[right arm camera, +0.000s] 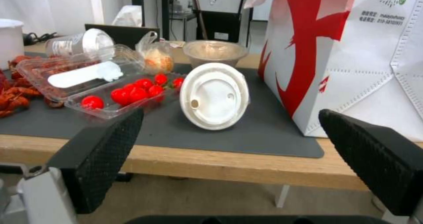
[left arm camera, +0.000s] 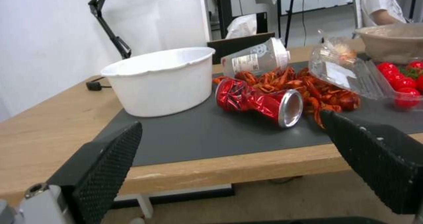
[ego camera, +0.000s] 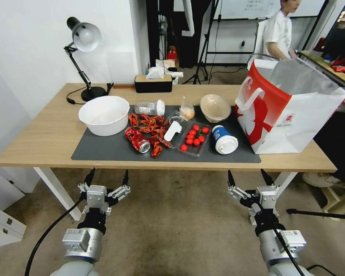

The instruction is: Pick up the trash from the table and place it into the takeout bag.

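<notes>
Both of your arms sit low in front of the table [ego camera: 38,142], short of its near edge. Your left gripper [ego camera: 106,179] has its fingers spread wide, holding nothing. Your right gripper [ego camera: 249,179] is the same: fingers wide apart, empty.

All the trash lies on the dark mat [ego camera: 103,149] across the middle of the table:
- Crushed red can [ego camera: 137,139] on its side at the mat's left-centre, open end toward you, touching a heap of red crayfish shells [ego camera: 149,124]. From your left wrist the can [left arm camera: 257,101] lies straight ahead between the fingers.
- Clear cup with white lid [ego camera: 150,108] tipped on its side behind the shells, just right of a white tub [ego camera: 103,114].
- Small clear food bag [ego camera: 186,110] beside it, near the mat's far edge.
- Beige bowl [ego camera: 214,107] upright at the back, to the right of the food bag.
- Blue paper cup [ego camera: 224,138] on its side, white lid facing you, between a clear tray of cherry tomatoes [ego camera: 194,138] and the bag. From your right wrist the lid [right arm camera: 214,95] is dead ahead.

The takeout bag [ego camera: 291,111] stands upright on the table's right end, mouth open, foil lining showing, its base partly on the mat.
</notes>
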Controlling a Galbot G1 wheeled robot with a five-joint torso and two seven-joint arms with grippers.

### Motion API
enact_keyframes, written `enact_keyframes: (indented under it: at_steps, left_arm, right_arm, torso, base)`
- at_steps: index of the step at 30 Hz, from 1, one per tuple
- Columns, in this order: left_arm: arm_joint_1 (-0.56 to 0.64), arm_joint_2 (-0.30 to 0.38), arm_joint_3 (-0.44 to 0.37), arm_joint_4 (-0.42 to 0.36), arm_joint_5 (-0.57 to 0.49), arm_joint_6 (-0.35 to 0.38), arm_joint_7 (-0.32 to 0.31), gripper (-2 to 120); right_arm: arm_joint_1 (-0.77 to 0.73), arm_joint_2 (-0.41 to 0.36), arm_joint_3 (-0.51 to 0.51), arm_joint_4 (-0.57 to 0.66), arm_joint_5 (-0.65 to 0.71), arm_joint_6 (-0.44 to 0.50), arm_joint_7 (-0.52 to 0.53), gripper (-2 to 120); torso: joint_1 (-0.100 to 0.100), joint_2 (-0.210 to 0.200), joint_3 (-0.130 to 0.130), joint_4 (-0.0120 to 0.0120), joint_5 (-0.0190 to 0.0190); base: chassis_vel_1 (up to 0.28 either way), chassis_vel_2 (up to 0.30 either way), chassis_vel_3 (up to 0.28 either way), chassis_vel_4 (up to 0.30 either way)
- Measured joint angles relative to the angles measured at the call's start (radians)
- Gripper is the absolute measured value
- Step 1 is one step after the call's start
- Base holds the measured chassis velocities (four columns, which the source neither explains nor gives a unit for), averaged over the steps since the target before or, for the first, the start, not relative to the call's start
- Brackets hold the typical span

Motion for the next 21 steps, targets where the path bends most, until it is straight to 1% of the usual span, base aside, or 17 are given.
enact_keyframes:
  at_steps: [21]
  left_arm:
    - [0.0,0.0,0.0,0.0,0.0,0.0,0.0,100]
  right_arm:
    - [0.0,0.0,0.0,0.0,0.0,0.0,0.0,100]
  torso:
    - [0.0,0.0,0.0,0.0,0.0]
  base:
    - [0.0,0.0,0.0,0.0]
